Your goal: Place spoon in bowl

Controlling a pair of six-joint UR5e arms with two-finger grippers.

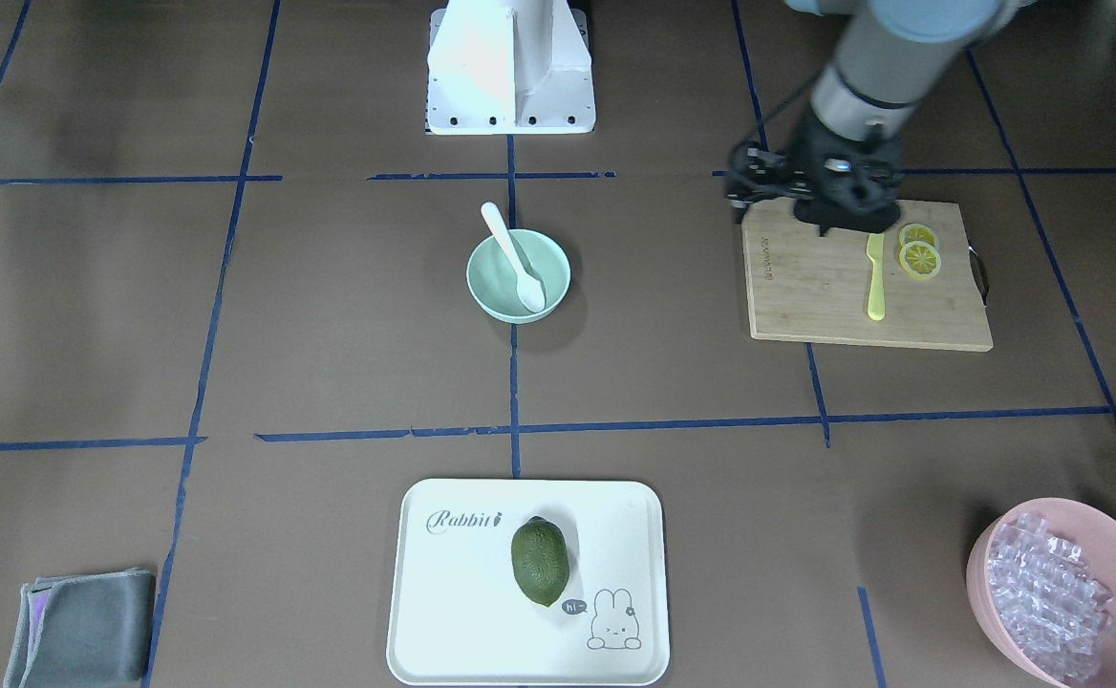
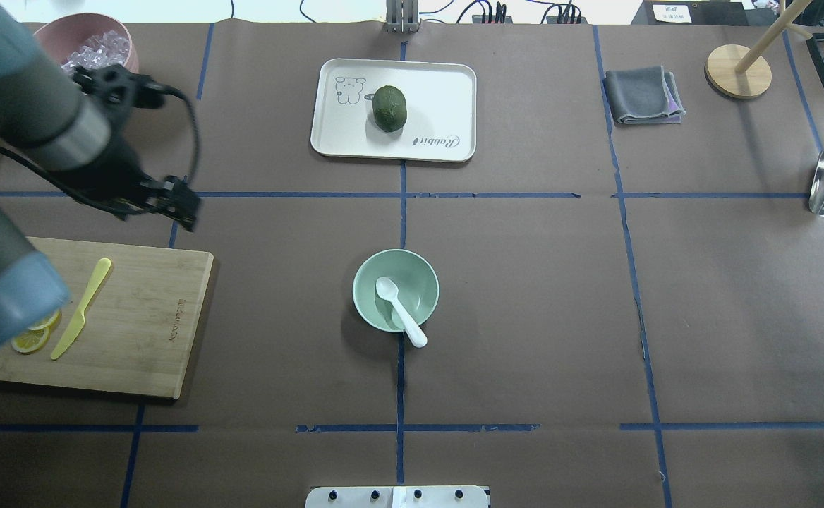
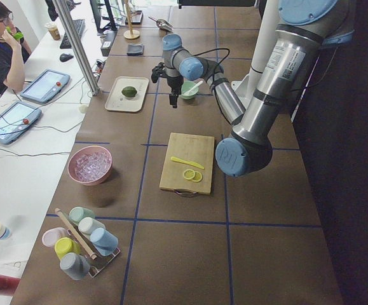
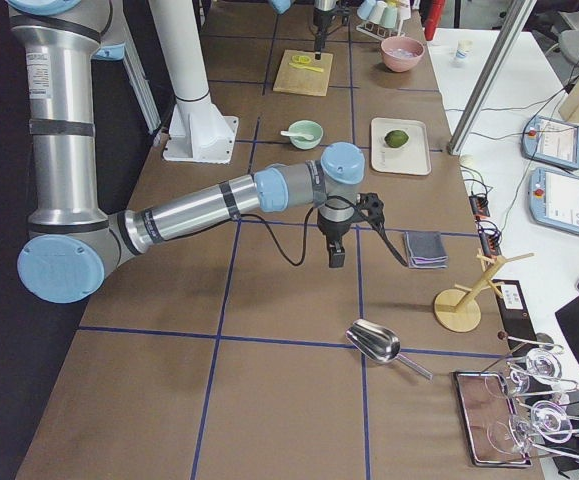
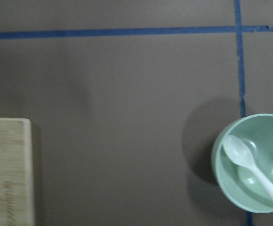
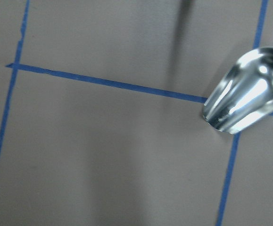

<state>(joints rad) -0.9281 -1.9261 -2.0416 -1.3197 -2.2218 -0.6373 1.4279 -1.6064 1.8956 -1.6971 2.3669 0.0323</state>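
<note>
spoon [image 1: 517,258] in bowl [image 1: 491,282], handle over rim | pink bowl [image 1: 978,583]: clear cubes [image 1: 1045,583] | left pincer [image 2: 185,208]: open, right pincer [image 4: 335,258]: gape unclear

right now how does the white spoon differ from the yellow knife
The white spoon leans in the mint-green bowl, handle over the rim; the yellow knife lies flat on the bamboo cutting board. The spoon ends in an oval scoop, the knife in a blade. Both are slim.

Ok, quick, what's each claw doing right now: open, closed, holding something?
Left gripper: nothing visibly in it, open; the spoon lies in the bowl.
Right gripper: holding nothing, but open or closed cannot be told.
</note>
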